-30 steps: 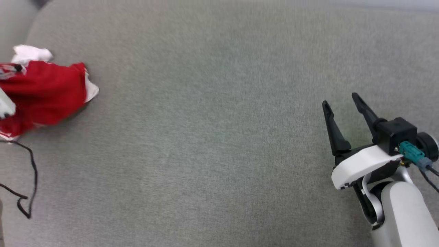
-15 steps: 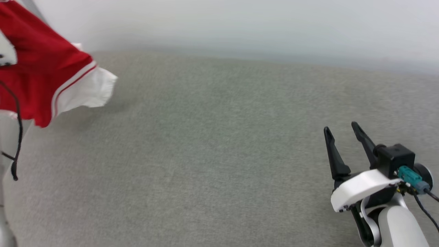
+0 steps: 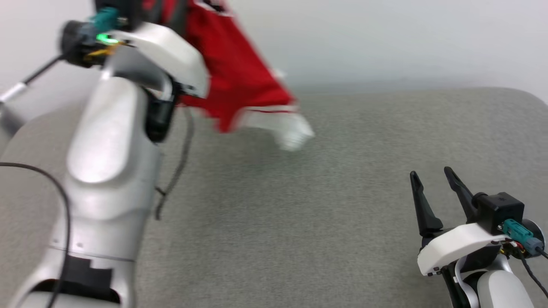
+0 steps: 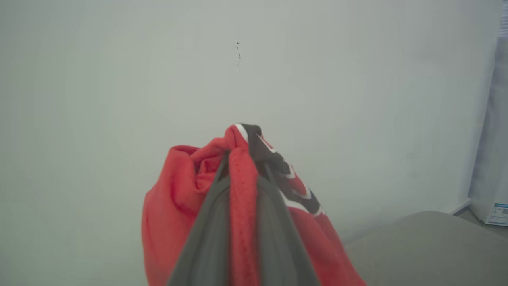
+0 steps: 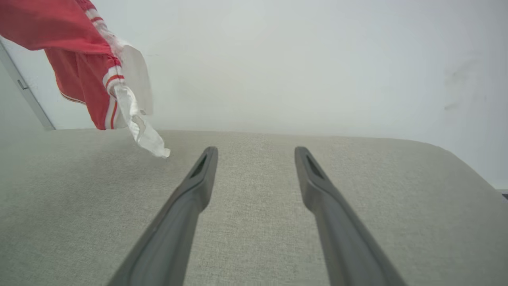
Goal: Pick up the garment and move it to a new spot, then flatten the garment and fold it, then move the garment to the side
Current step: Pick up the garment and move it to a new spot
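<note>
The red garment (image 3: 239, 81) hangs in the air at the upper left of the head view, a white sleeve trailing at its lower end just above the grey surface. In the left wrist view my left gripper (image 4: 243, 159) is shut on a bunched fold of the garment (image 4: 178, 206), with black white-outlined lettering beside the fingers. In the right wrist view the garment (image 5: 75, 51) hangs at the upper left, far from my right gripper (image 5: 256, 151). My right gripper (image 3: 430, 177) stands open at the lower right, nothing between its fingers.
A wide grey fabric surface (image 3: 308, 222) spreads below both arms, with a pale wall (image 3: 385, 38) behind it. A thin black cable (image 3: 180, 162) dangles beside my left forearm (image 3: 111, 162). A box (image 4: 498, 214) stands on the floor beyond the surface's edge.
The camera has tilted and turned. My left arm has come into view and lifted the garment off the surface, carrying it rightward. The right gripper stays open.
</note>
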You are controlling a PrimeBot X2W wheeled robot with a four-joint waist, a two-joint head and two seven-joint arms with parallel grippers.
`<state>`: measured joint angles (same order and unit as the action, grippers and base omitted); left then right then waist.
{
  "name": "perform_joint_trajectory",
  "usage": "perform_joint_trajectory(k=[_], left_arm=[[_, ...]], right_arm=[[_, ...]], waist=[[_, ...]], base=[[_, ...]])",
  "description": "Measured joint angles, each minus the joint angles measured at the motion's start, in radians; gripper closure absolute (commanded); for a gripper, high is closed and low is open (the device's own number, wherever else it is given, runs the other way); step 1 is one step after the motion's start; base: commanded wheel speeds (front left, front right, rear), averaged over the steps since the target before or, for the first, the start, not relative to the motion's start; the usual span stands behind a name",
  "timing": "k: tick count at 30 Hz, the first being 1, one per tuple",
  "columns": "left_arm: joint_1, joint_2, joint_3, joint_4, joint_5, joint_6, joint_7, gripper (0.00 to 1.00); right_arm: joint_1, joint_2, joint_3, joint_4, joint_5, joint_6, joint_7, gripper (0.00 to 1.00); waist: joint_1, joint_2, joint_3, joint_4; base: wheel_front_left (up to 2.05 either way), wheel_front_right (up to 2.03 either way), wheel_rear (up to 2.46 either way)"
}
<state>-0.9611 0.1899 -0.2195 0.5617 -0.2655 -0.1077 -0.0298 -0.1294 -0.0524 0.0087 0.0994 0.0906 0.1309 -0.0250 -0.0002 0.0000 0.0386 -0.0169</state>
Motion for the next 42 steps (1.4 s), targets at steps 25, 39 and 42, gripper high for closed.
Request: perform_joint_trajectory(k=[25, 39, 42], left_arm=[[0.681, -0.055, -0.188, -0.184, -0.043, 0.061, -0.013, 0.0], [0.663, -0.076, -0.148, -0.287, -0.022, 0.159, -0.159, 0.0], [0.675, -0.066, -0.122, -0.29, -0.028, 0.186, -0.167, 0.0]], right_arm=[[-0.016, 0.001, -0.041, -0.046, -0.009, 0.0, 0.01, 0.0], [0.054, 0.001, -0.061, -0.065, -0.01, 0.0, 0.045, 0.0], [0.084, 0.001, -0.067, -0.076, -0.002, 0.0, 0.053, 0.0]], waist=[[0.0002, 0.0, 0.143, -0.009], [0.0002, 0.0, -0.003, 0.069], [0.0001, 0.0, -0.035, 0.079]], base=[[0.0, 0.0, 0.0], [0.0, 0.0, 0.0], [0.0, 0.0, 0.0]])
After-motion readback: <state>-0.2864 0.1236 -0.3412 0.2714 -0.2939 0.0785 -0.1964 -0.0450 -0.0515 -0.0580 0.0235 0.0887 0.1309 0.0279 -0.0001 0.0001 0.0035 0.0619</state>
